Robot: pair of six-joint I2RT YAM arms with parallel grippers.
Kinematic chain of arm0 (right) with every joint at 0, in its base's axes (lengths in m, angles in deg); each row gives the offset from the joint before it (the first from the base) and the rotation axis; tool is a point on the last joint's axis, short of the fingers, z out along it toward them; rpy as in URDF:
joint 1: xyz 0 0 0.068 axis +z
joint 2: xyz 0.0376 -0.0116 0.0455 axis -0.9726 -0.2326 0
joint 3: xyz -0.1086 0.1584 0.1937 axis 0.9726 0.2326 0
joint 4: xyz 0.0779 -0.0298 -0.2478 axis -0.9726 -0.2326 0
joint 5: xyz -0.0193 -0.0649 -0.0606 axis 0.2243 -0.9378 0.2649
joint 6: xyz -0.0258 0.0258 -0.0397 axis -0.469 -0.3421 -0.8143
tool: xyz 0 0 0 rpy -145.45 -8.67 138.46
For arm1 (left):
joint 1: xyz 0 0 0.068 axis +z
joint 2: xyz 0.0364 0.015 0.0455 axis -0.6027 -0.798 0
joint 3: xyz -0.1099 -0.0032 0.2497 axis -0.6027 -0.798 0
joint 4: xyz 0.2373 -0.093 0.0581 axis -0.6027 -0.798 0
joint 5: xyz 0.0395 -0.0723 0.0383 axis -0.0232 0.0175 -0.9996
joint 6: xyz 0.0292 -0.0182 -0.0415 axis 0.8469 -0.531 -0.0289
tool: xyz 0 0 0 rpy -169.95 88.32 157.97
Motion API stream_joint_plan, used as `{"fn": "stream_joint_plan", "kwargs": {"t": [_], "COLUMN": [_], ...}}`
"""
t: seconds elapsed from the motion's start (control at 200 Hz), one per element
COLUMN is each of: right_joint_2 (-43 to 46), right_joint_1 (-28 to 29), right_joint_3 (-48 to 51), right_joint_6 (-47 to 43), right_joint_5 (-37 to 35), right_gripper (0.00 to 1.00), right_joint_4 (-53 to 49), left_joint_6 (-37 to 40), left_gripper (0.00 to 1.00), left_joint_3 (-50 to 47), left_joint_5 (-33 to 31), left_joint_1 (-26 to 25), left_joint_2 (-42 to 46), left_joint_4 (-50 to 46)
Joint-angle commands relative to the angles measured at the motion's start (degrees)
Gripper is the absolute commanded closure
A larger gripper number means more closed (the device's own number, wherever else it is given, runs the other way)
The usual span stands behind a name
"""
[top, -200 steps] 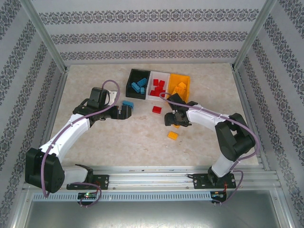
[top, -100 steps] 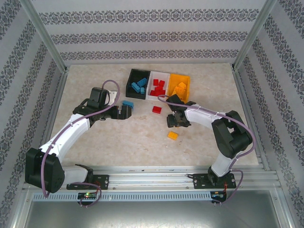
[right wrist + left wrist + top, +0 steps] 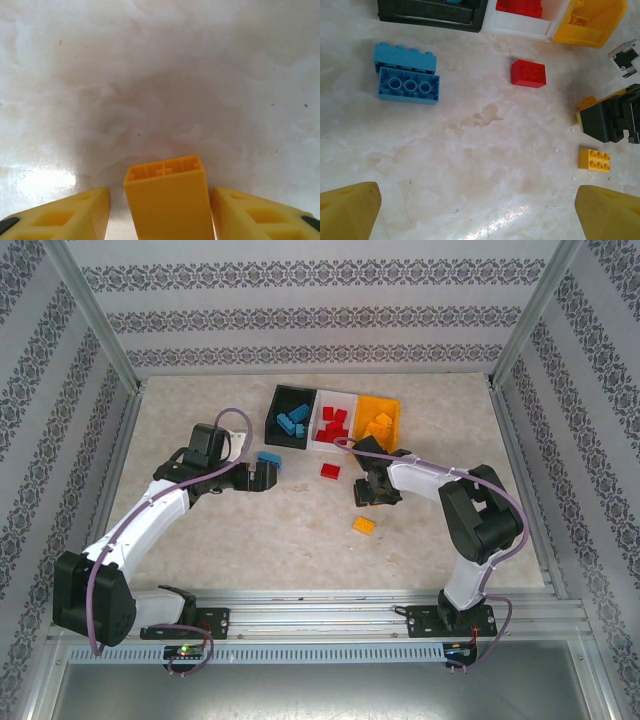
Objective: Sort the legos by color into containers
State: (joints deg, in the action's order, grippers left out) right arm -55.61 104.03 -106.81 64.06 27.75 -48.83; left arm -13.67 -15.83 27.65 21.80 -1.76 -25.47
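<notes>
My right gripper [image 3: 373, 492] [image 3: 160, 194] stands open over the table with an orange lego [image 3: 167, 200] upright between its fingers; a narrow gap shows on each side. From the left wrist view that gripper is the black block [image 3: 609, 120] with orange at its edge. My left gripper [image 3: 262, 477] [image 3: 477, 194] is wide open and holds nothing, just near of two blue legos [image 3: 269, 458] [image 3: 409, 85]. A red lego [image 3: 330, 471] [image 3: 528, 73] and another orange lego [image 3: 364, 525] [image 3: 594, 160] lie loose. The black container [image 3: 284, 441], white container [image 3: 322, 446] and orange container [image 3: 396, 416] hold blue, red and orange legos.
The three bins sit in a row at the back centre, their near walls showing in the left wrist view as black [image 3: 427, 12], white [image 3: 520, 28] and orange [image 3: 590, 31]. Patterned walls and metal posts ring the marble tabletop [image 3: 250, 530].
The right gripper's jaws have narrowed round the orange lego, and it has shifted slightly right and back. The left arm has not moved.
</notes>
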Motion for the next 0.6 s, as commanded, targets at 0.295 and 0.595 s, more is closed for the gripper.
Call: {"fn": "stream_joint_plan", "kwargs": {"t": [0.295,0.595], "right_joint_2": [0.4,2.1], "right_joint_1": [-0.8,-4.4], "right_joint_3": [-1.5,-16.1], "right_joint_6": [2.2,1.2], "right_joint_5": [-1.3,-3.4], "right_gripper": [0.72,0.74], "right_joint_4": [-1.1,-4.3], "left_joint_6": [0.3,0.3], "left_gripper": [0.00,0.00], "left_joint_3": [1.3,1.4], "left_joint_5": [0.7,0.8], "left_joint_1": [0.1,0.0], "left_joint_2": [1.0,1.1], "left_joint_4": [-1.1,-1.1]}}
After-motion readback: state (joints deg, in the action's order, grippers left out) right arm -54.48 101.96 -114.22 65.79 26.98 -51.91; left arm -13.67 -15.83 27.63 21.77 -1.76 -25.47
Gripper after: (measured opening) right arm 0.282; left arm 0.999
